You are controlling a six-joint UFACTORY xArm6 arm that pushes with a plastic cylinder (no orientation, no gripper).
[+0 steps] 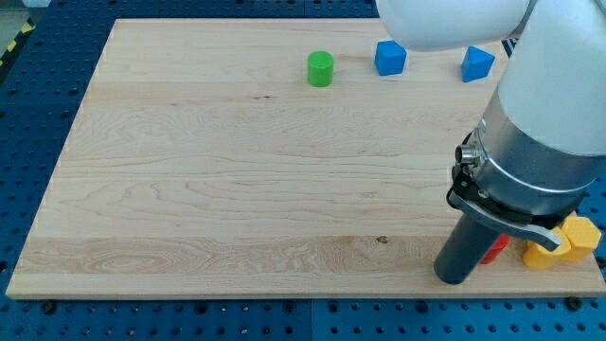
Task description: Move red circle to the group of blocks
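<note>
A red block [494, 249], its shape hidden, shows only as a sliver at the view's bottom right, behind my dark rod. My tip [453, 278] rests on the board just left of it, touching or nearly touching. Two yellow blocks sit right of the red one: a larger one [579, 234] and a lower one [542, 255], partly hidden by the arm. At the view's top are a green cylinder [320, 69], a blue cube [390, 58] and a blue block [477, 63] of triangular shape.
The wooden board [237, 180] lies on a blue perforated table. The arm's white and grey body [540, 123] covers the board's right side. The board's bottom edge runs just below my tip.
</note>
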